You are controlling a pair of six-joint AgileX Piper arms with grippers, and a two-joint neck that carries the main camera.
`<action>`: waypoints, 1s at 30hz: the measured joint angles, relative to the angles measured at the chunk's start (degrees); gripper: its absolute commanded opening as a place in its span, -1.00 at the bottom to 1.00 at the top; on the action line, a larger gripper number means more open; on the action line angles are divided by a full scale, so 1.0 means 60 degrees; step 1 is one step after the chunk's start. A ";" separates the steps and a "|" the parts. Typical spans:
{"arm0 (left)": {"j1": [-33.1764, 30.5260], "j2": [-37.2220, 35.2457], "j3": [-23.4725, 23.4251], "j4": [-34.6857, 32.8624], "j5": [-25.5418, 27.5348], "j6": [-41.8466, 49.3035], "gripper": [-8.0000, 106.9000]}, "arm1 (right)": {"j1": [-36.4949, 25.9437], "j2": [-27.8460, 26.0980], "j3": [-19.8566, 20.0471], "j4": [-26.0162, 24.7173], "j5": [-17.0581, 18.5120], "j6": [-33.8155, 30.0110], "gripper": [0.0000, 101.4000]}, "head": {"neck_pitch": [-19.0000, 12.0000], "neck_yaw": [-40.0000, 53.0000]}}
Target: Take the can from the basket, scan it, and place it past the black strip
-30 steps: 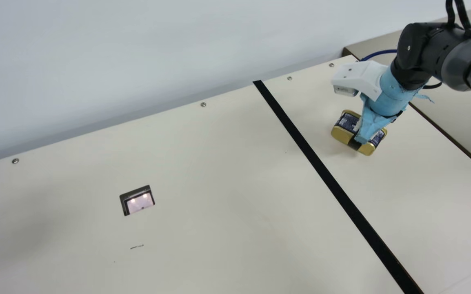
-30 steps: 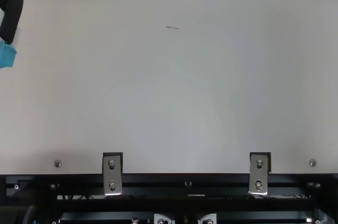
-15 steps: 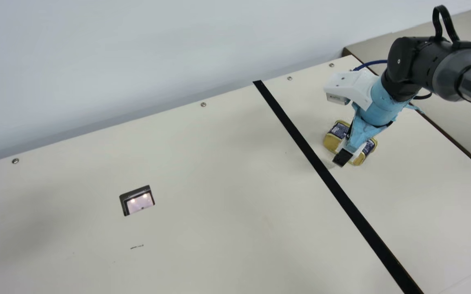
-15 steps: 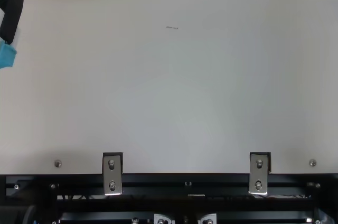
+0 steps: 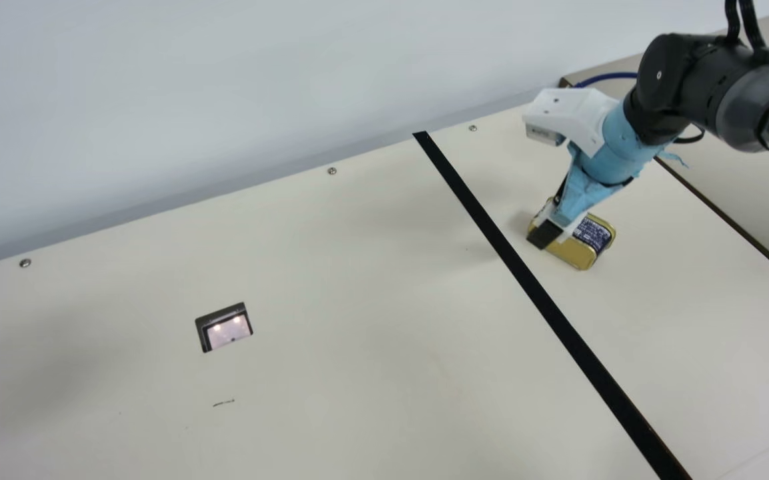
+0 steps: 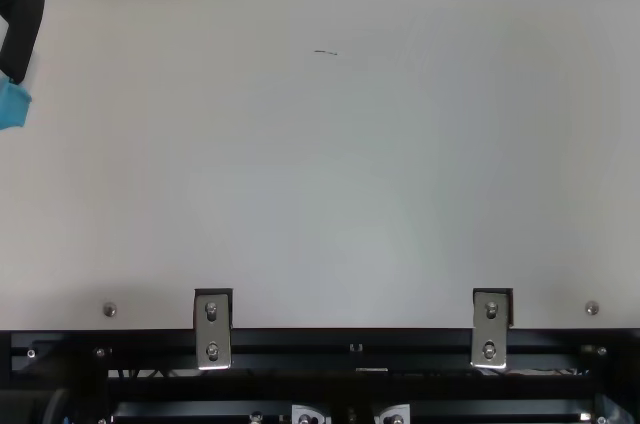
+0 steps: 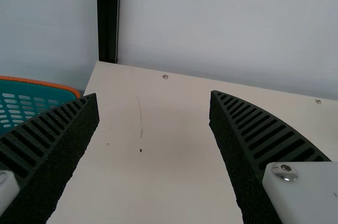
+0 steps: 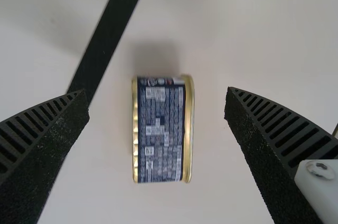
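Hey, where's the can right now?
In the main view, the can is on the table just right of the black strip; in the right wrist view, it shows between the open right gripper's two fingers.

Glossy metal can [image 8: 162, 130], matt strip [image 5: 549, 308]

Main and top views look down, sharing the scanner window [image 5: 228, 331]
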 measured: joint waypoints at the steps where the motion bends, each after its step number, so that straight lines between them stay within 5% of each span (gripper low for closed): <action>1: 0.0000 0.0000 0.0000 0.0000 0.0000 0.0000 0.71 | 0.0064 0.0000 -0.0144 0.0203 0.0067 -0.0021 1.00 | 0.0000 0.0000; 12: 0.0000 0.0000 0.0000 0.0000 0.0000 0.0000 0.71 | 0.1178 -0.0180 -0.1002 0.2072 0.0151 0.0001 1.00 | -0.0196 0.1026; 30: 0.0000 0.0000 0.0000 0.0000 0.0000 0.0000 0.71 | 0.3311 -0.0662 -0.1072 0.3743 -0.0185 0.0470 1.00 | -0.0440 0.3421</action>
